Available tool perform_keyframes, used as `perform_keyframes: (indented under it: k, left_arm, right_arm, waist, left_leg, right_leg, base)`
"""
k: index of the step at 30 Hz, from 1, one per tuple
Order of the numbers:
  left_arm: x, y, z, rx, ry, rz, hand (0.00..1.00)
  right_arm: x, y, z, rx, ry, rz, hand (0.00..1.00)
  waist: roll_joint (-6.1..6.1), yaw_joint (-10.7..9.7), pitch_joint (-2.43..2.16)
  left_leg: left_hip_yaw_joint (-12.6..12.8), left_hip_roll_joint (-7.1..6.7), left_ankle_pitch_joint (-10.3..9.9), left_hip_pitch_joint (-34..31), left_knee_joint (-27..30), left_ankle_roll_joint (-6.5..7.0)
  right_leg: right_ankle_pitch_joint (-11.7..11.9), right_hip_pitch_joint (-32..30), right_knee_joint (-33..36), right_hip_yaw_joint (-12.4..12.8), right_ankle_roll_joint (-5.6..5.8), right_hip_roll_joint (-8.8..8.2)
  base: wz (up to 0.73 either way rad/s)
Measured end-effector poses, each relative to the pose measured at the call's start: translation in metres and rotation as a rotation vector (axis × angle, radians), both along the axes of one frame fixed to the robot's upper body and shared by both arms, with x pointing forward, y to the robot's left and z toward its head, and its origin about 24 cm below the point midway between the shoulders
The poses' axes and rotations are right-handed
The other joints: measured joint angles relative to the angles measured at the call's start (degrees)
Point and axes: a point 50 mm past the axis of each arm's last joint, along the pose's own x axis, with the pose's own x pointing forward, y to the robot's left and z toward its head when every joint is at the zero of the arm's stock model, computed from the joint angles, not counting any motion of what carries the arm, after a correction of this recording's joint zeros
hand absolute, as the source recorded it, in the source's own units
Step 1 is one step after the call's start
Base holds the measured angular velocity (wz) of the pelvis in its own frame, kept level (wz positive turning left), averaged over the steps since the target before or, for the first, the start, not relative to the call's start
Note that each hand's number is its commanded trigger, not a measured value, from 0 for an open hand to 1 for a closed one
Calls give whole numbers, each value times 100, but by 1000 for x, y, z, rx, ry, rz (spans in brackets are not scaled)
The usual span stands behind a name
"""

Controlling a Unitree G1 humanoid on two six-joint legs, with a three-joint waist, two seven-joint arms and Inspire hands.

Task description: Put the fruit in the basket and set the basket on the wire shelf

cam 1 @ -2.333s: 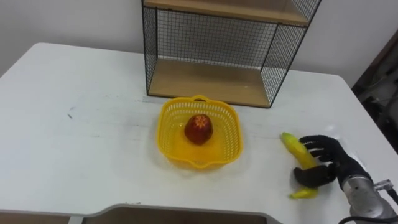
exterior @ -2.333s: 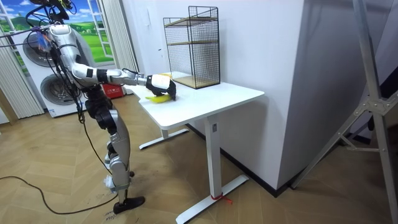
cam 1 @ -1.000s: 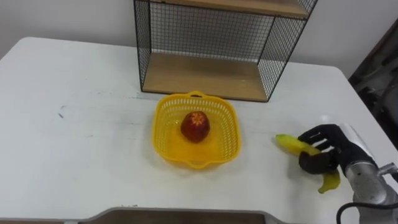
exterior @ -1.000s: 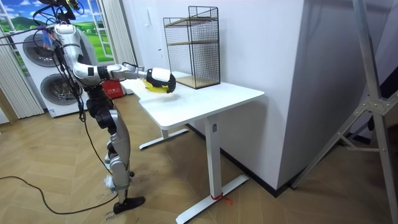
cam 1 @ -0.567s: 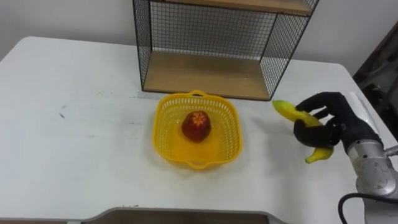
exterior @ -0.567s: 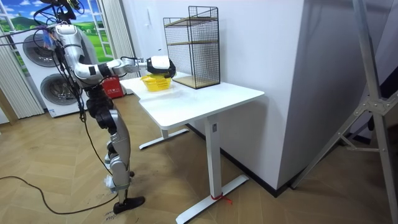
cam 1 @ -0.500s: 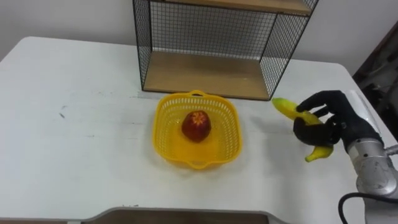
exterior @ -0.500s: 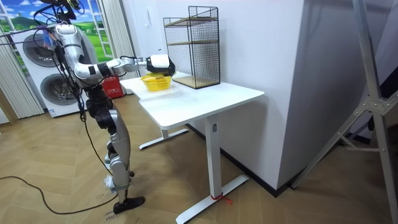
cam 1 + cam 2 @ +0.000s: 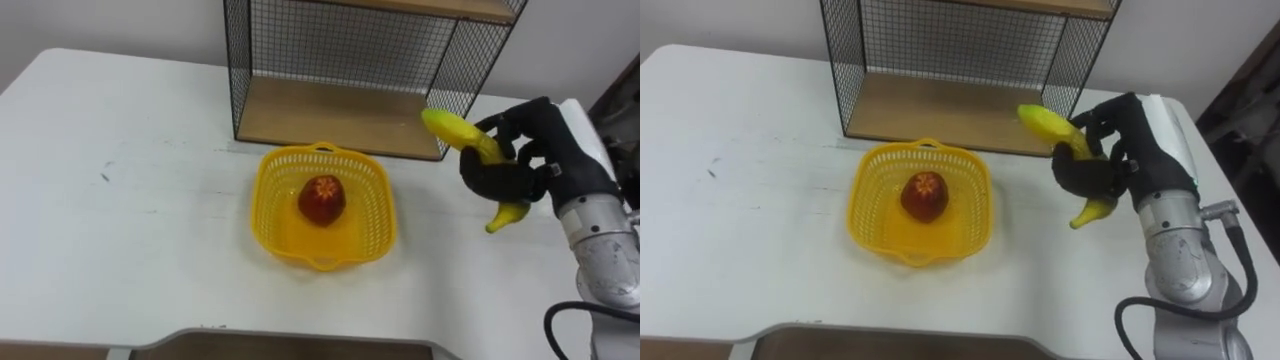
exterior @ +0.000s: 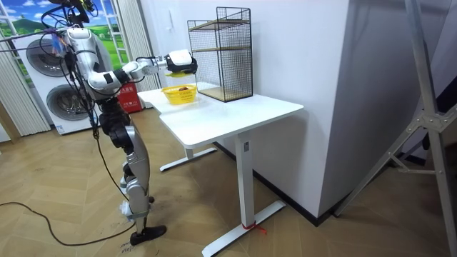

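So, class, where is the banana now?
Left eye view: the banana in the right hand, above the table, right of the basket, by the wire shelf's right corner.

The basket [image 9: 268,205] is bright yellow with slotted lattice walls; the apple [image 9: 322,199] is red with a pale starry mark. The banana [image 9: 452,130] is yellow, the right hand [image 9: 535,150] black with a white back. The shelf [image 9: 340,50] is black wire grid over pale wood; the desk [image 9: 120,230] white.

No text, label, number or sign can be read here. The basket [image 9: 272,210], the banana [image 9: 450,128], the wire shelf [image 9: 340,115] and the white counter [image 9: 120,220] have plain surfaces. In the room view, any print on the red box [image 10: 130,95] behind the robot is too small to tell.
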Motion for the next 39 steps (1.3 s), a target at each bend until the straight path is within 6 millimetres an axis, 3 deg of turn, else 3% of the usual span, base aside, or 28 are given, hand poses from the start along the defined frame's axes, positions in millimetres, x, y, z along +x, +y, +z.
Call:
perform_keyframes:
  k: [6, 11, 17, 23, 31, 32, 33, 34, 39]
  left_arm:
    - [6, 0, 0, 0, -14, -4, 0]
    - [10, -1, 0, -9, -25, -21, 0]
    - [17, -3, -1, -23, -39, -38, 0]
    - [20, -3, -2, -22, -19, -82, 0]
    - [20, -5, -2, -29, -13, -103, 0]
    - [20, -5, -2, -28, -12, -103, 0]
    - [20, -5, -2, -29, -12, -103, 0]
    - [20, -5, -2, -29, -12, -103, 0]
    - [21, -5, -2, -30, -15, -104, 0]
  right_arm:
    - [4, 10, 5, -9, -24, 45, 100]
    - [9, 32, 3, -6, 11, 164, 100]
    - [9, 53, 11, -15, 0, 276, 100]
    - [7, 74, 3, -46, 34, 355, 100]
    - [6, 83, -3, -35, 81, 411, 100]
    - [5, 86, -4, -32, 89, 425, 93]
    - [5, 86, -5, -32, 91, 429, 63]
    - [5, 87, -5, -31, 97, 436, 0]
    - [5, 88, -5, -30, 104, 443, 0]
  waist:
    - [0, 69, 0]
    - [5, 206, 3]
    - [20, 232, 12]
    - [40, 271, 28]
    - [66, 362, 47]
    - [67, 364, 48]
    - [67, 366, 48]
    - [66, 368, 47]
    - [65, 367, 46]
  left_leg:
    - [-15, 1, 0, -38, 38, 0]
    - [-1, 2, 0, -39, 40, 0]
    - [-46, 2, 1, -131, 45, 0]
    - [-113, 1, 1, -150, 50, 0]
    - [-164, 2, 1, -189, 80, 0]
    - [-166, 1, 1, -191, 81, 0]
    - [-168, 1, 1, -194, 82, 0]
    - [-170, 1, 1, -197, 84, 0]
    - [-171, 1, 1, -207, 91, 0]
  right_leg:
    - [4, -15, 3, -5, -7, 1]
    - [9, -22, 2, -4, -11, 2]
    - [9, -84, -2, -40, -11, 2]
    - [9, -65, -7, -97, -10, 2]
    - [9, -62, -7, -152, -10, 2]
    - [9, -62, -7, -154, -10, 2]
    - [9, -62, -7, -156, -10, 2]
    - [9, -63, -7, -158, -10, 2]
    - [9, -70, -7, -163, -10, 2]
  base:
    - [0]
    - [-1]
    - [2]
    - [5]
    - [3]
    - [0]
    - [0]
    - [0]
    - [0]
